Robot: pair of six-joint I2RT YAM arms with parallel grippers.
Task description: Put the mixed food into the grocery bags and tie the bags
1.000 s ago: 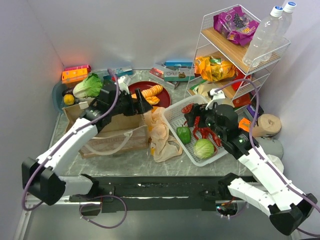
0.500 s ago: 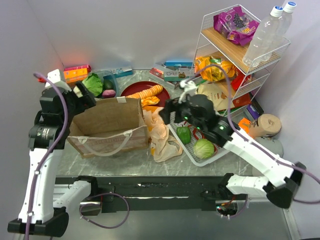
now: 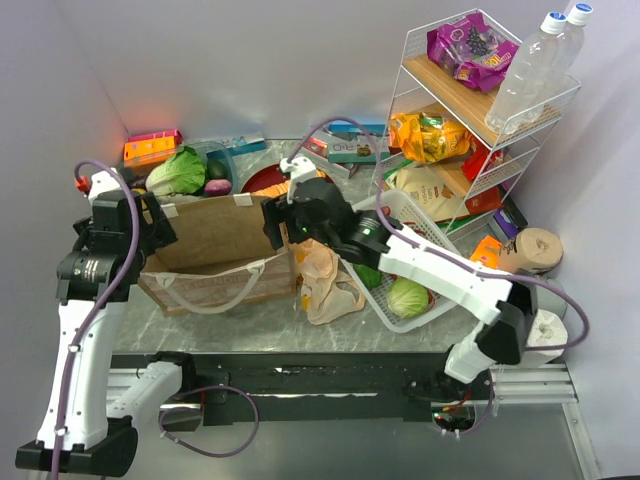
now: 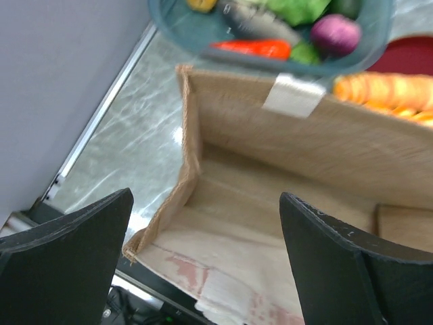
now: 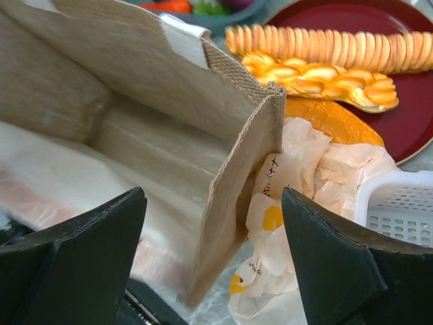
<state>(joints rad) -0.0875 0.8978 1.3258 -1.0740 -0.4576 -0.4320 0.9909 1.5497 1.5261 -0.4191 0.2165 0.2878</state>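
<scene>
The paper bag (image 3: 215,250) is standing open toward the table's left edge, its loop handles hanging down the near side. Through the left wrist camera I am looking into its bare inside. The plastic bag (image 3: 325,275) is lying crumpled just right of it, touching its right wall, between it and the white basket (image 3: 400,322).

The left gripper (image 3: 160,225) is hovering over the paper bag's left end. Its jaws are standing wide and holding nothing. The right gripper (image 3: 272,222) is hanging over the bag's right end, also spread wide and holding nothing. In its wrist view the bag's right wall is showing between the fingers (image 5: 81,250).

A cabbage (image 3: 408,297) is sitting in the basket's near corner, and a pepper (image 3: 368,277) is lying beside it, mostly hidden under the right arm. A lettuce (image 3: 180,170) is resting in a teal bowl (image 3: 225,152) at the table's far left corner. A red plate (image 5: 406,122) of bread is sitting behind the bags.

At the far right corner, a wire rack (image 3: 400,90) is carrying a purple packet (image 3: 470,45) and two bottles (image 3: 535,65) on top, with an orange packet (image 3: 428,135) one shelf down.
</scene>
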